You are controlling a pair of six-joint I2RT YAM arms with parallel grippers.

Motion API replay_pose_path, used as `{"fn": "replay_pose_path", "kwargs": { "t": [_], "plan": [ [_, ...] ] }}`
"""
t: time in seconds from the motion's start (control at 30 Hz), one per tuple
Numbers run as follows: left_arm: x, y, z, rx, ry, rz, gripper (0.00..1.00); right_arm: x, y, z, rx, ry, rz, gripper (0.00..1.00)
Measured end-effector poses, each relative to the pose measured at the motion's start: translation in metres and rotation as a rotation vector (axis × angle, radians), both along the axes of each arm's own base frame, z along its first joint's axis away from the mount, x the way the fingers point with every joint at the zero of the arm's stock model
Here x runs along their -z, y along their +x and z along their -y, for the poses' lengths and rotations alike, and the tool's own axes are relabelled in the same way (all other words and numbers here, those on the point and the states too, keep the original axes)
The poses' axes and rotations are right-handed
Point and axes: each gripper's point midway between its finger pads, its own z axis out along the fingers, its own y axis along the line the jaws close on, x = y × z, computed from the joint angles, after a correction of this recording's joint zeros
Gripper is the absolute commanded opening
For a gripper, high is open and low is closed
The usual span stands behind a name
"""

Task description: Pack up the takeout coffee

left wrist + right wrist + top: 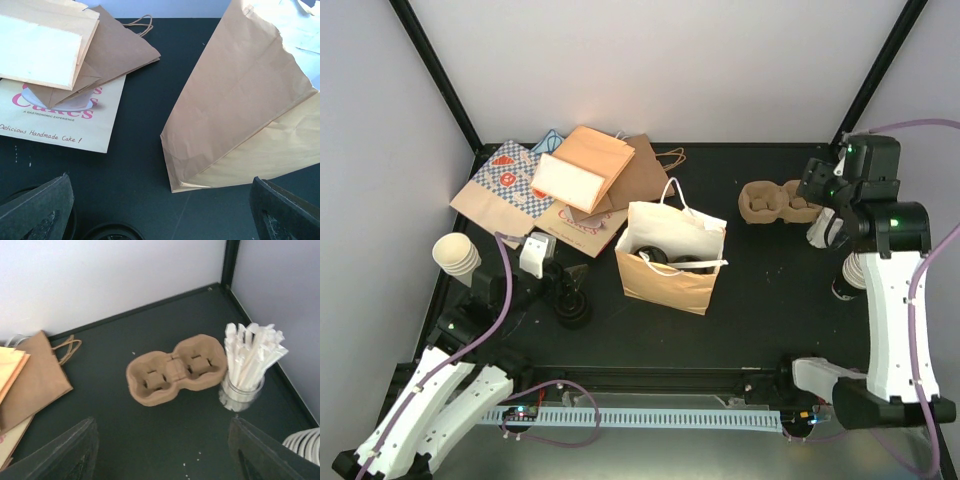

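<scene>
A brown pulp two-cup carrier point(769, 200) lies empty at the back right; it also shows in the right wrist view point(175, 370). My right gripper point(817, 184) hovers just right of it, open and empty point(162, 440). An open kraft paper bag point(672, 258) stands mid-table, and black round lids point(670, 262) show inside it; the cups under them are hidden. My left gripper point(565, 285) is open and empty point(160, 200), raised, left of the bag point(240, 100).
Flat paper bags point(565, 185) are piled at the back left. A loose stack of black lids point(573, 314) sits under my left gripper. Lidless cup stacks lie far left point(456, 254) and far right point(851, 270). A jar of straws point(246, 371) stands beside the carrier.
</scene>
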Motion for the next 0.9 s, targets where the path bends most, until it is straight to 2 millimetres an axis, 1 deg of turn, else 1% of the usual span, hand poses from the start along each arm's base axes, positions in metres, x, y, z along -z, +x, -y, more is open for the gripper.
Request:
{"fn": "replay_pose_path", "kwargs": {
  "t": [0.23,0.33,0.4,0.43,0.53,0.63,0.73,0.87,0.9],
  "plan": [
    [-0.002,-0.001,-0.001,0.0,-0.005,0.01,0.99,0.039,0.025,0.042,0.154,0.046,-0.116,0.56],
    [-0.002,-0.001,-0.001,0.001,-0.005,0.01,0.99,0.051,0.035,0.06,0.214,0.045,-0.143,0.51],
    [-0.002,-0.001,-0.001,0.001,-0.005,0.01,0.99,0.058,0.041,0.07,0.245,0.049,-0.161,0.45],
    [-0.002,-0.001,0.0,0.001,-0.005,0.01,0.99,0.063,0.044,0.075,0.258,0.05,-0.172,0.45],
    [-0.002,-0.001,0.0,0.001,-0.005,0.01,0.99,0.078,0.056,0.085,0.285,0.047,-0.222,0.4],
    [-0.003,-0.001,0.0,0.002,-0.006,0.01,0.99,0.094,0.066,0.092,0.315,0.039,-0.272,0.39],
    [-0.003,-0.001,0.0,0.003,-0.006,0.01,0.99,0.108,0.072,0.095,0.339,0.044,-0.313,0.38],
    [-0.003,-0.002,0.001,0.011,-0.01,0.008,0.99,0.112,0.073,0.098,0.364,0.041,-0.324,0.37],
    [-0.003,-0.003,0.001,0.012,-0.01,0.008,0.99,0.111,0.072,0.1,0.371,0.035,-0.321,0.35]
  ]
}}
